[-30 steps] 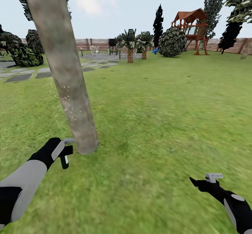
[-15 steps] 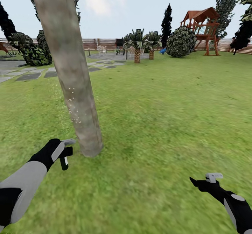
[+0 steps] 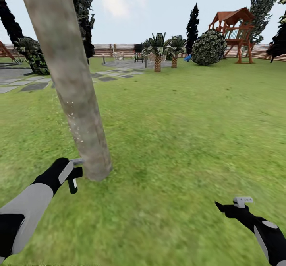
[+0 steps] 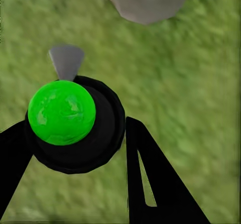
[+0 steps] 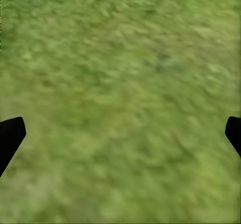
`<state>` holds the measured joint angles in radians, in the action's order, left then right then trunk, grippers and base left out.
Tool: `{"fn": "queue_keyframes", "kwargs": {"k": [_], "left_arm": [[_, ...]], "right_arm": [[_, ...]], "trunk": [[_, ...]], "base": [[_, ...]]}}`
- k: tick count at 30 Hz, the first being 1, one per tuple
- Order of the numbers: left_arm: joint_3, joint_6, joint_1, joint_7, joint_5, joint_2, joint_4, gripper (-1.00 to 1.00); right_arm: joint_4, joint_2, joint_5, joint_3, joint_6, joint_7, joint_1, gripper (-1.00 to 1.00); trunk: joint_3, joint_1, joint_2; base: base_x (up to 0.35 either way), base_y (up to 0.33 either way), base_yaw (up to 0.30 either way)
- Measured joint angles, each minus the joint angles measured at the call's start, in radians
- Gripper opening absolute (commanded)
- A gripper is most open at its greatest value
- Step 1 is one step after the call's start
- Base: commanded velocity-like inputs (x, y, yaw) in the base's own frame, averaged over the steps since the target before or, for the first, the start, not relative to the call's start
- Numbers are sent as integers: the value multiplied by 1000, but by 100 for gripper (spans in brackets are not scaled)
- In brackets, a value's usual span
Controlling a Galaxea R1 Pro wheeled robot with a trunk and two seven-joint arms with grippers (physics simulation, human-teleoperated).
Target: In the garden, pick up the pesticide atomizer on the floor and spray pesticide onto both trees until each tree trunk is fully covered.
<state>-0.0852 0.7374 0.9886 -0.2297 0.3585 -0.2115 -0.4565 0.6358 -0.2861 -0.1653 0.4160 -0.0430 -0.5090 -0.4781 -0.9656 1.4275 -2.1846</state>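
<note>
Wide green lawn (image 3: 190,131) of the garden, closed far behind by a brown slatted fence (image 3: 111,50); blurred grass in both wrist views. Near tree trunk (image 3: 69,79) leaning, mottled grey-brown, slightly flared at the base, with tiny white specks on the lower part; cut off by the upper edge of the head view, crown hidden. Seen also from the left wrist view as a grey round base (image 4: 146,0), cut off by the edge. Dark ragged foliage (image 3: 81,15) just behind the trunk, hard to say to which tree belonging. Far away a red wooden play tower (image 3: 234,31), a round bush (image 3: 209,47), two short palms (image 3: 166,51), grey paving stones (image 3: 35,86). Left gripper (image 3: 70,172) low beside the trunk base, closed around the pesticide atomizer (image 4: 75,123): black round body between the two black fingers (image 4: 150,184), bright green spot on top, light grey nozzle toward the trunk; label hidden. In head view only black body clear. Right gripper (image 3: 228,209) low over bare grass, well apart from the trunk, fingertips (image 5: 10,133) spread wide at both edges, holding nothing
</note>
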Motion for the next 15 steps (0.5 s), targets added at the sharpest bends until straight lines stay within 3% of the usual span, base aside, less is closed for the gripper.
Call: {"fn": "queue_keyframes", "kwargs": {"k": [4, 11, 15], "left_arm": [[0, 0, 0, 0, 0, 0, -1, -100], [1, 0, -1, 0, 0, 1, 4, -100], [1, 0, -11, 0, 2, 1, 26, -100]], "right_arm": [[1, 0, 0, 0, 0, 0, 0, 100], [1, 0, 0, 2, 0, 0, 0, 100], [1, 0, 0, 1, 0, 0, 0, 100]], "trunk": [[0, 0, 0], [0, 0, 0], [0, 0, 0]], "base": [[139, -276, 236], [171, -274, 44], [183, -249, 244]]}}
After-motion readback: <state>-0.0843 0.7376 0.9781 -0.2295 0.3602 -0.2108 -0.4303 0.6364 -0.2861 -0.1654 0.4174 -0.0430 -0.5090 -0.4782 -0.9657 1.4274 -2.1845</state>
